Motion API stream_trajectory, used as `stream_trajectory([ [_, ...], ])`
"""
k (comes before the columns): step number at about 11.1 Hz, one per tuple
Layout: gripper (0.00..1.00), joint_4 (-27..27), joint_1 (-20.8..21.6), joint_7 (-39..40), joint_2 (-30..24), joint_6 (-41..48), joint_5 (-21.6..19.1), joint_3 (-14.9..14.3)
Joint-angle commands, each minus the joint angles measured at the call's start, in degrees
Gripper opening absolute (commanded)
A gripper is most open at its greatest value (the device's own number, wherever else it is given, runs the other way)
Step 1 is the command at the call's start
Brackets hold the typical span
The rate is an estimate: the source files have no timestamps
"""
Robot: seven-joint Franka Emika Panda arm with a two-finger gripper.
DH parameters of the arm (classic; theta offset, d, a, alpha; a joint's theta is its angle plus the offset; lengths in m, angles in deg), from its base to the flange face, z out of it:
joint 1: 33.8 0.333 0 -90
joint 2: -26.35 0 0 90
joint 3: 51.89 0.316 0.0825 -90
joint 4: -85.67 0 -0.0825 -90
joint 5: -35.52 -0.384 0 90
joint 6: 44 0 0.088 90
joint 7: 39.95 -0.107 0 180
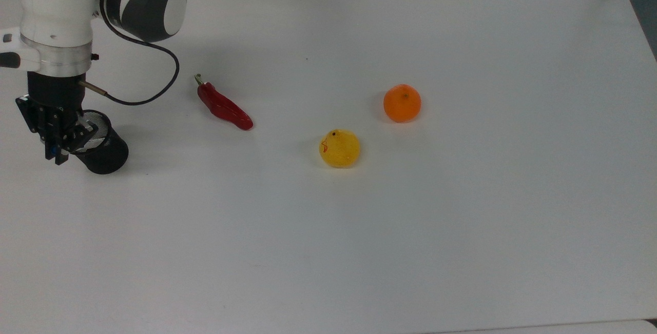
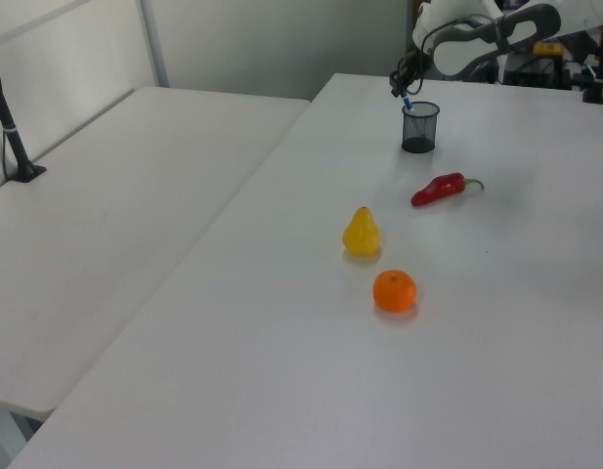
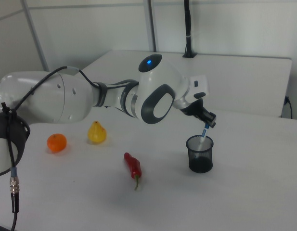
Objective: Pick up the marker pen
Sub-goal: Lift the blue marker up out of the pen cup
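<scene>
Your pincer (image 3: 208,121) pinches the marker pen (image 3: 203,132) by its top, at twelve o'clock over the black mesh cup (image 3: 200,154); the pen's lower end sits inside the rim, so lift straight.

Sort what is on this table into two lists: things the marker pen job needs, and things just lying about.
Part of the job:
marker pen, gripped at its top
gripper
black mesh cup, the pen's lower end inside it

Just lying about:
red chilli
yellow pear
orange
</scene>
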Motion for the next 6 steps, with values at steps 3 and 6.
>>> stream_trajectory([
  [3, 0.00, -4.70, -0.60, 0.49, -1.83, -1.03, -1.84, -0.12],
  [6, 0.00, -4.35, -0.51, 0.49, -5.17, 0.28, -4.46, 0.23],
])
